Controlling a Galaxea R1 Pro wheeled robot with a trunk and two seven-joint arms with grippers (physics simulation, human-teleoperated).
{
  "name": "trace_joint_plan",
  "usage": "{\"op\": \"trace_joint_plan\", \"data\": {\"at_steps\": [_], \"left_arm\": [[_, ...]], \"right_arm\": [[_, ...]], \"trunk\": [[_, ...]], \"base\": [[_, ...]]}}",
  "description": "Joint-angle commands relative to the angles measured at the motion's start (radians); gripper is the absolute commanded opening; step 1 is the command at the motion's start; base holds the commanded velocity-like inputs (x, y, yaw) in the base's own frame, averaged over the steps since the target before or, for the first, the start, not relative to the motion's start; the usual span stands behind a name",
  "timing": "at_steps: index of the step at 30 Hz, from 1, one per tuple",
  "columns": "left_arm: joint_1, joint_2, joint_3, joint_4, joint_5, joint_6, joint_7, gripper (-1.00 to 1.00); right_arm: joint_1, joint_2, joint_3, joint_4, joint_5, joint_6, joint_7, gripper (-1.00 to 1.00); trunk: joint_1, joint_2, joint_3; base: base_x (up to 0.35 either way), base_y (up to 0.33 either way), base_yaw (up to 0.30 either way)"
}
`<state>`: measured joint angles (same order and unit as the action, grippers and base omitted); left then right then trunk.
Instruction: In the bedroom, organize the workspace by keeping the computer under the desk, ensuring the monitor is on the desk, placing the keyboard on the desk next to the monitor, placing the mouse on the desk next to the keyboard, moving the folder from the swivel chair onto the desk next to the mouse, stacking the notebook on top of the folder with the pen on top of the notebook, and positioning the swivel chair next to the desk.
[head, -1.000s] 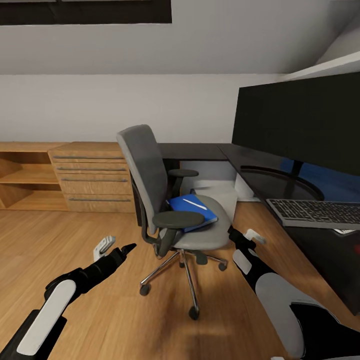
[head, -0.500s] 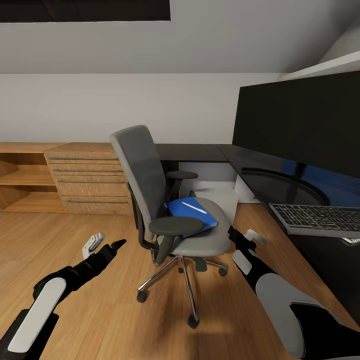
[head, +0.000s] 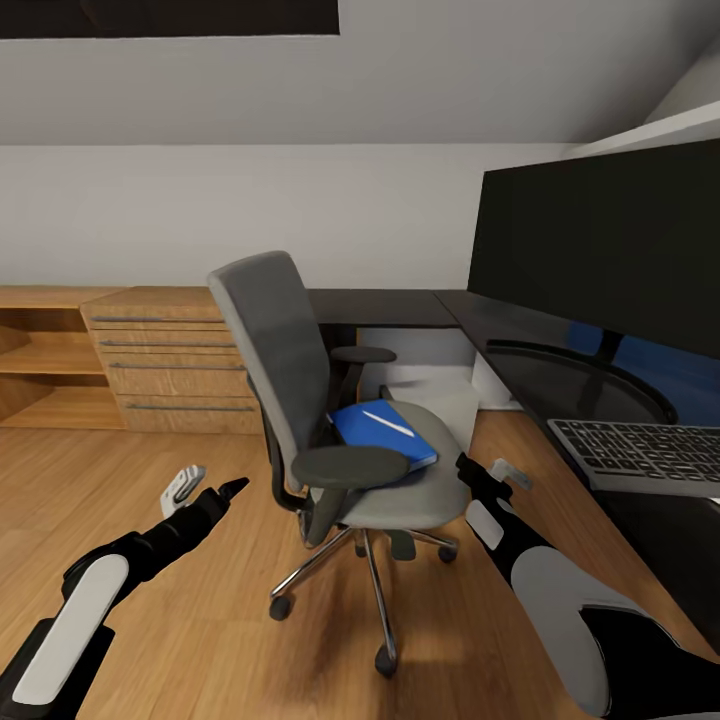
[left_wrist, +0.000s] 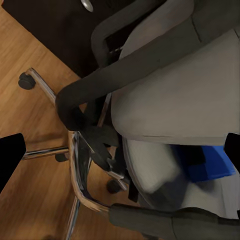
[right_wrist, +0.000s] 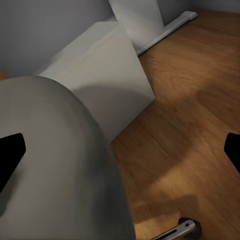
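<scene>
The grey swivel chair (head: 290, 370) stands on the wood floor in the middle of the head view, a little out from the black desk (head: 395, 305). On its seat lies the blue folder (head: 385, 437) with the white pen (head: 388, 421) on top. The monitor (head: 600, 240) and the keyboard (head: 640, 455) are on the desk at right. A light-grey box, the computer (head: 445, 398), sits under the desk behind the chair. My left gripper (head: 208, 488) is open, left of the chair. My right gripper (head: 490, 470) is open beside the seat's right edge. The notebook and mouse are out of view.
A light-wood drawer chest (head: 165, 360) and open shelving (head: 40, 375) line the wall at left. The chair's chrome star base (head: 372, 580) spreads over the floor between my arms. A white desk leg (right_wrist: 140, 22) stands beside the computer (right_wrist: 100, 75).
The camera has moved closer to the chair, so the chest slid left and the keyboard right. Both grippers stay open and hold nothing.
</scene>
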<state>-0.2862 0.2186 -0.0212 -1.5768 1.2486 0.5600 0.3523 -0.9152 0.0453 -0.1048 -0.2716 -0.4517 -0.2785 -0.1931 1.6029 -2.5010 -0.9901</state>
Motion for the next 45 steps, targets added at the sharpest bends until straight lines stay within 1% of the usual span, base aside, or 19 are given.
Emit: {"op": "trace_joint_plan", "data": {"at_steps": [1,33,45], "left_arm": [[-0.001,0.001,-0.001,-0.001,0.011,0.000,0.010,1.00],[-0.001,0.004,0.001,0.000,0.012,0.000,0.010,1.00],[-0.001,0.003,0.001,0.000,0.012,0.000,0.010,1.00]], "right_arm": [[-0.001,0.001,-0.004,0.000,-0.004,-0.004,0.001,1.00],[-0.001,0.002,-0.004,0.000,-0.004,-0.004,0.001,1.00],[0.000,0.002,-0.004,0.000,-0.004,-0.004,0.001,1.00]], "trunk": [[0.000,0.000,-0.002],[0.000,0.000,-0.048],[0.000,0.000,-0.059]], "base": [[0.019,-0.007,0.000],[0.001,0.000,0.000],[0.000,0.000,0.144]]}}
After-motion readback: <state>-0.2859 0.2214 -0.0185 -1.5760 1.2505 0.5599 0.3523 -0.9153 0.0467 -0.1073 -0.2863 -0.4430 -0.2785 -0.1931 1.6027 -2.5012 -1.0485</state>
